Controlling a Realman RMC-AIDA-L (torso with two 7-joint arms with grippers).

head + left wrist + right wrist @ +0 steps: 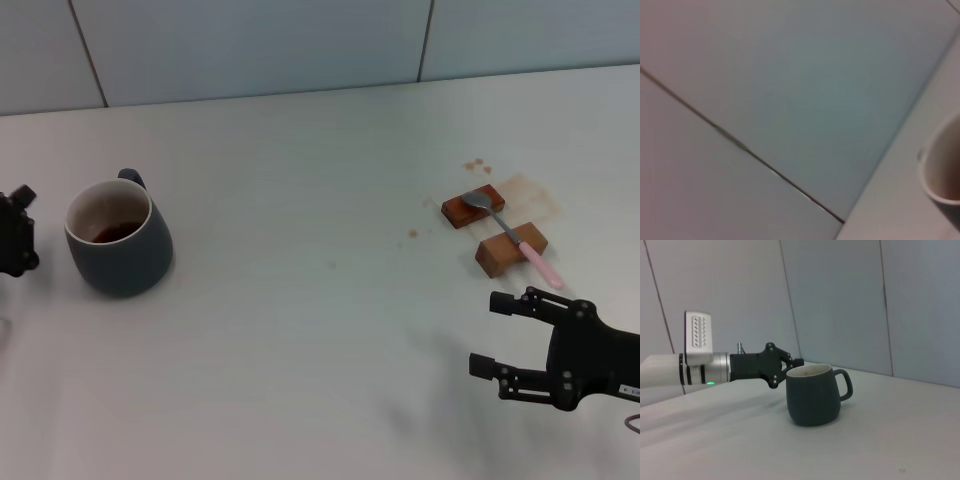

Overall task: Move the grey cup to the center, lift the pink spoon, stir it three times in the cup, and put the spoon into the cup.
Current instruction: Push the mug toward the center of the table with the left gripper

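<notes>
The grey cup [120,262] stands upright at the left of the table, handle at the far side, with brown liquid inside. My left gripper [26,228] is shut at the left edge, just beside the cup and not touching it; the right wrist view shows it [789,368] close behind the cup [812,400]. The cup's rim [939,172] shows in the left wrist view. The pink spoon [516,238] lies across two wooden blocks at the right, bowl on the far one. My right gripper [492,335] is open and empty, nearer than the spoon.
Two brown wooden blocks [472,206] [512,250] hold the spoon. Brown stains [522,186] mark the white table around them. A tiled wall [300,40] runs along the table's far edge.
</notes>
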